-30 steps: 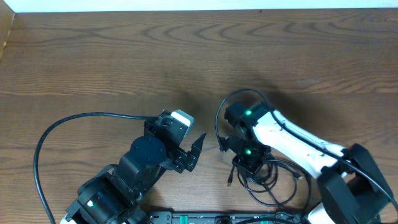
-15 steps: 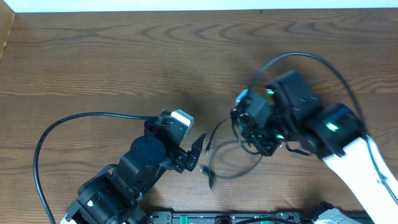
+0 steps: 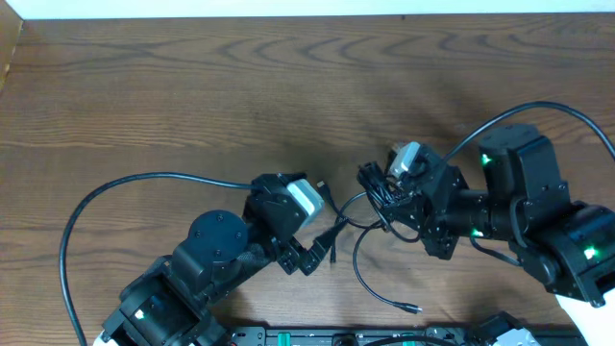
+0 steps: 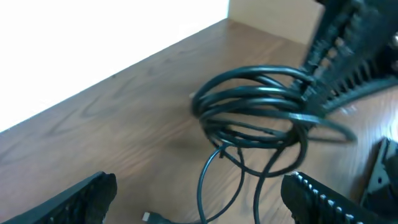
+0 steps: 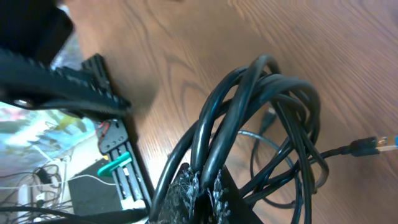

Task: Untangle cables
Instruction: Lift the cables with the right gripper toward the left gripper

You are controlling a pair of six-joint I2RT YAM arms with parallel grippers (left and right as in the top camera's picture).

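"Right of centre over the desk (image 3: 192, 86), your right gripper (image 3: 389, 202) is clamping the cables (image 3: 373, 192). Its jaws are pressing fully together on several turns of one black bundle."

"Agreed. Seen from your right wrist, the turns are fanning out from that pinch as a loose oval. The bundle seems to be hanging above the wood rather than lying on it."

"Your left gripper (image 3: 322, 252) is sitting just left of the bundle. Its jaws are standing wide and holding nothing."

"From your left wrist, the bundle is showing ahead of those wide jaws, apart from both. Thinner loops are drooping from it toward the gap between them. Whether any loop is touching a jaw, you cannot tell."

"One loose strand is curving away from the bundle toward the desk's front edge. It is ending in a small plug (image 3: 411, 308), which is hanging above the wood."

"Note also the thicker black lead (image 3: 106, 187). It is arcing across the desk's left side and running to your left arm, well apart from the bundle."
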